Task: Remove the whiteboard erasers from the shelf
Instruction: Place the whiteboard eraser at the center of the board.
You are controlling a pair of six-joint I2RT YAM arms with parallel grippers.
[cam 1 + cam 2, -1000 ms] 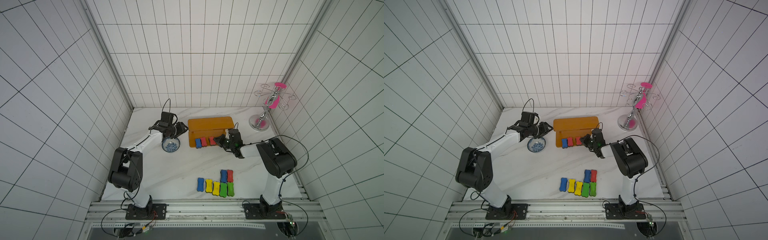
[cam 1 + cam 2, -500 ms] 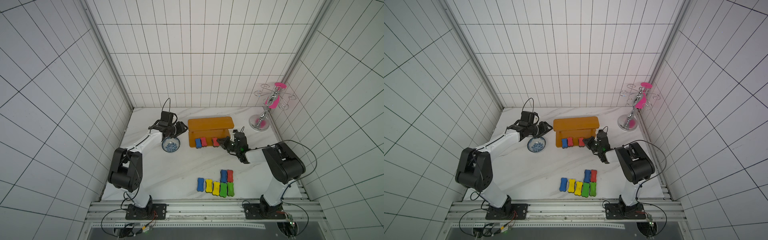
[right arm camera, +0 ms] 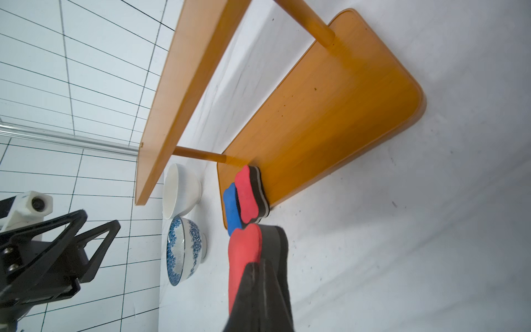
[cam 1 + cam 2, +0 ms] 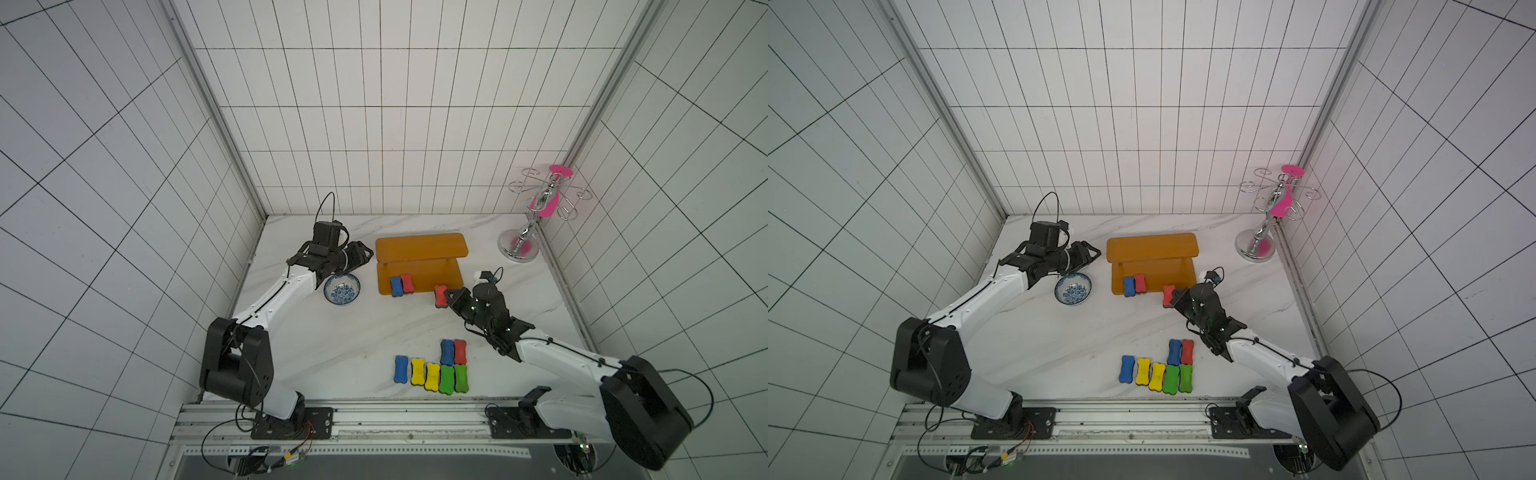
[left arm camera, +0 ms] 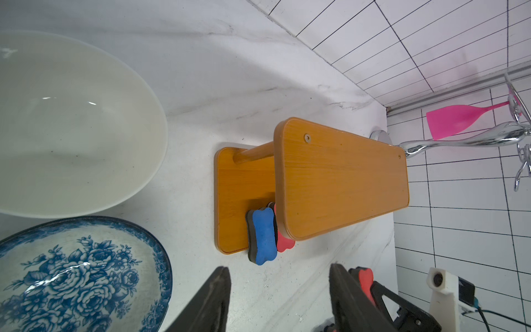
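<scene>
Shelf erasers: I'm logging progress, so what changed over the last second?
The right end effector, shut on a red eraser, pulled it forward off the shelf. The left end effector rose slightly. Unchanged: the blue eraser and second red eraser on the shelf, seven erasers on the table.

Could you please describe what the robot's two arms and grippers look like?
The left arm and right arm have white tubular links with bulky black joint housings, and thin black cables loop at the wrists. The left gripper and right gripper are black, built as open triangular frames, with a small white camera housing on each wrist.
</scene>
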